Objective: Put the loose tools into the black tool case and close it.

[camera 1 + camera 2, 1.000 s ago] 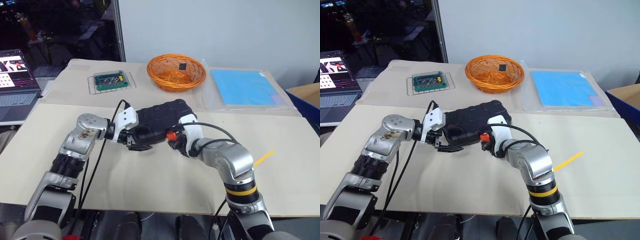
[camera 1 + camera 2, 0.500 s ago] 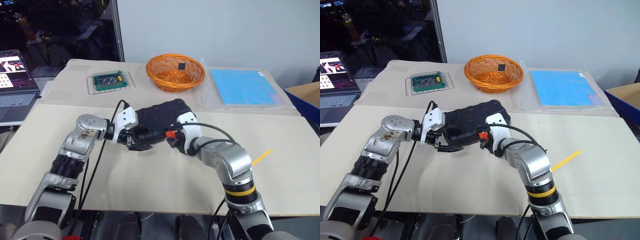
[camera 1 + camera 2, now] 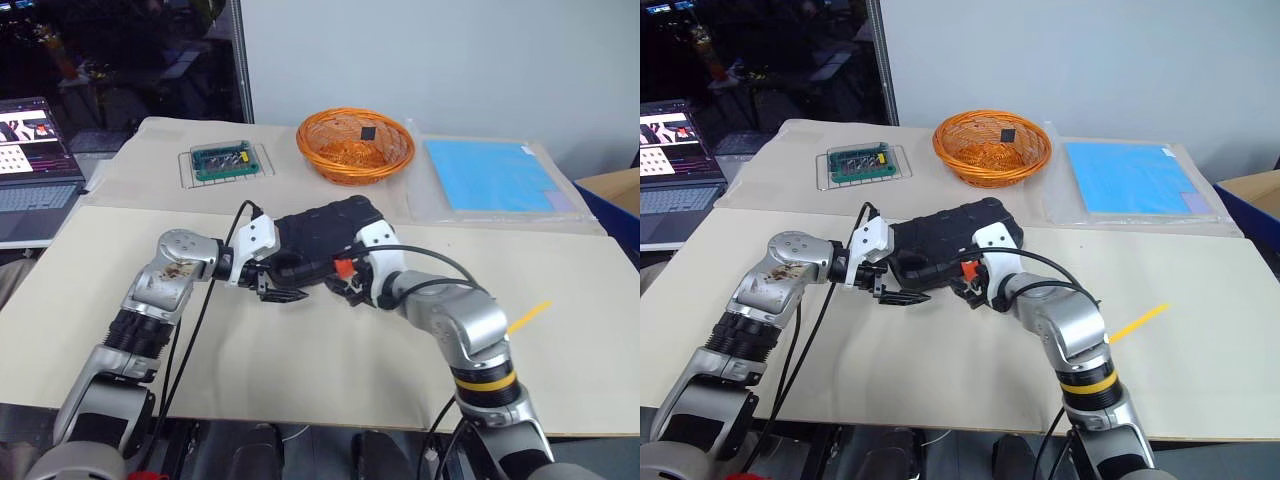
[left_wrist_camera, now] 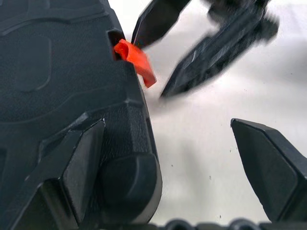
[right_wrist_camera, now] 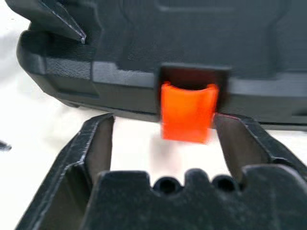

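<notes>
Right wrist view, nearest: right gripper (image 5: 163, 143) spread wide, one black finger on either side of the orange latch (image 5: 187, 112), neither finger clearly pressing it. Latch hanging from a notch in the front edge of the black tool case (image 5: 192, 43); case lid down, contents hidden. Left wrist view: left gripper (image 4: 177, 163) also spread, one finger (image 4: 81, 163) laid against the case's rounded corner, the other (image 4: 271, 165) apart over bare table, bases cut off by the frame edge. Beyond that corner, blurred and hard to make out, the right gripper's fingers by the latch. Head views: case (image 3: 320, 240) lying flat on the tan table (image 3: 300, 370), between the two grippers, its near edge partly covered by both wrists. Near the case, toward the right, a thin yellow strip (image 3: 527, 316). Farther back behind the case, an orange woven basket (image 3: 355, 145) holding one small dark square; left of it a green board (image 3: 223, 160) on a wire rack; right of it a blue sheet (image 3: 495, 175).
</notes>
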Motion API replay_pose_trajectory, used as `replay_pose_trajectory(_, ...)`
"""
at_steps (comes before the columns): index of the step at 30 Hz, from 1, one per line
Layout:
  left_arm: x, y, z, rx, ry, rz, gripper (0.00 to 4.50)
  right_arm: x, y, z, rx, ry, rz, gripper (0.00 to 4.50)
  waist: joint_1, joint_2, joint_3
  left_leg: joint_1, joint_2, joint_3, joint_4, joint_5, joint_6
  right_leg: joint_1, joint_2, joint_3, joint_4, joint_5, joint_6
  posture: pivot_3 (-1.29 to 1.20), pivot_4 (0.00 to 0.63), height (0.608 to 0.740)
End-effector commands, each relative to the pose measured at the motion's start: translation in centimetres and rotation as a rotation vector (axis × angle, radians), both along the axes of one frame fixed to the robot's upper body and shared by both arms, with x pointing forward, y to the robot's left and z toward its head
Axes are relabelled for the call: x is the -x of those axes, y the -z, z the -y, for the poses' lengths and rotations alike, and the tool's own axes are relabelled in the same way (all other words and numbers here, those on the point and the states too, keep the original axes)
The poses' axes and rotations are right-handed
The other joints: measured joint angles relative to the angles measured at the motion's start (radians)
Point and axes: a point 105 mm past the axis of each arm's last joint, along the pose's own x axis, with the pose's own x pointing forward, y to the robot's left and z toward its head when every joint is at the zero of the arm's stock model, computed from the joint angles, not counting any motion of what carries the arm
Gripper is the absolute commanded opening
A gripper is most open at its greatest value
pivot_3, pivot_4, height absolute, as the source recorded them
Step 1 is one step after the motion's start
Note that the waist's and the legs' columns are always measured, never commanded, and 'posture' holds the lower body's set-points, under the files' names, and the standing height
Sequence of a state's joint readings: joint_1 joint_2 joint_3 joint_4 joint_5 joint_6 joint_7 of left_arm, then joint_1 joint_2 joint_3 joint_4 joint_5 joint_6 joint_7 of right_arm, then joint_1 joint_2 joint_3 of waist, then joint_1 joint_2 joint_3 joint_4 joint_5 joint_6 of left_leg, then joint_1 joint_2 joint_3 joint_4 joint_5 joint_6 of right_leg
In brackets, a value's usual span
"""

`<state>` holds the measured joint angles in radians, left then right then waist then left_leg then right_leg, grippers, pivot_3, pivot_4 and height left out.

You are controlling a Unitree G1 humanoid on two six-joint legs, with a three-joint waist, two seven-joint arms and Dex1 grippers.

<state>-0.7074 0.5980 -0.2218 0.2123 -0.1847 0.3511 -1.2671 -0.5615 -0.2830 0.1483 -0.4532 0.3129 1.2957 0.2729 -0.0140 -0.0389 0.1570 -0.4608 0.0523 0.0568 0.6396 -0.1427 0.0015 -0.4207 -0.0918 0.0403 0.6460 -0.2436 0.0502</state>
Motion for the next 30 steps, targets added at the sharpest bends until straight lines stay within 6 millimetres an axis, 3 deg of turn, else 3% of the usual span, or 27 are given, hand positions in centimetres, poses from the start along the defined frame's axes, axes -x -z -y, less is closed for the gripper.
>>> replay_pose_trajectory(1, 0.3, 1.6, 0.3, -0.038, -0.014, -0.067, 4.5, 0.9, -0.5, 0.4, -0.01, 0.005, -0.005, 3.54, 0.0, 0.0, 0.0, 0.0, 0.0, 0.0, 0.0, 0.0, 0.0, 0.0, 0.0, 0.0, 0.0, -0.001, -0.001, 0.0, 0.15, 0.74)
replay_pose_trajectory(5, 0.3, 1.1, 0.7, -0.037, -0.013, -0.065, 4.5, 0.6, 0.1, 0.7, -0.017, 0.038, -0.032, 2.46, -0.001, 0.0, 0.0, 0.0, 0.0, 0.0, -0.001, 0.0, 0.0, 0.0, 0.0, 0.0, 0.0, -0.001, -0.002, 0.0, 0.15, 0.74)
replay_pose_trajectory(12, 0.2, 0.4, 1.1, -0.041, -0.011, -0.06, 4.5, -3.0, 0.4, -0.4, -0.053, 0.098, -0.007, 0.11, 0.001, 0.0, 0.0, 0.0, 0.0, 0.0, -0.001, 0.0, 0.0, -0.001, 0.0, 0.0, 0.0, -0.001, -0.001, 0.0, 0.15, 0.74)
replay_pose_trajectory(18, 0.2, 0.7, 1.0, -0.042, -0.018, -0.065, 4.5, -4.5, 0.0, -1.2, -0.094, 0.114, 0.042, 0.01, -0.007, 0.0, 0.0, 0.0, 0.0, 0.0, -0.001, 0.0, 0.0, -0.001, 0.001, 0.0, 0.0, 0.001, 0.001, 0.0, 0.15, 0.74)
replay_pose_trajectory(22, 0.2, 1.0, 0.8, -0.041, -0.026, -0.068, 4.5, -3.2, 0.0, -1.0, -0.097, 0.087, 0.04, 0.01, -0.007, 0.0, 0.0, 0.0, 0.0, 0.0, -0.001, 0.0, 0.0, -0.001, 0.001, 0.0, 0.0, 0.001, 0.001, 0.0, 0.15, 0.74)
replay_pose_trajectory(27, 0.0, 1.6, 0.4, -0.038, -0.046, -0.07, 4.5, 0.2, 0.9, 0.4, -0.078, 0.013, -0.01, 0.01, -0.003, 0.0, 0.0, 0.0, 0.0, 0.0, -0.002, 0.0, 0.0, -0.001, 0.001, 0.0, 0.0, 0.0, 0.001, 0.0, 0.15, 0.74)
replay_pose_trajectory(30, 0.0, 1.8, 0.2, -0.039, -0.049, -0.07, 4.5, 0.1, 0.2, 0.8, -0.108, 0.024, 0.026, 0.01, -0.001, 0.0, 0.0, 0.0, 0.0, 0.0, -0.003, 0.0, 0.0, -0.001, 0.0, 0.0, 0.0, 0.0, 0.001, 0.0, 0.15, 0.74)
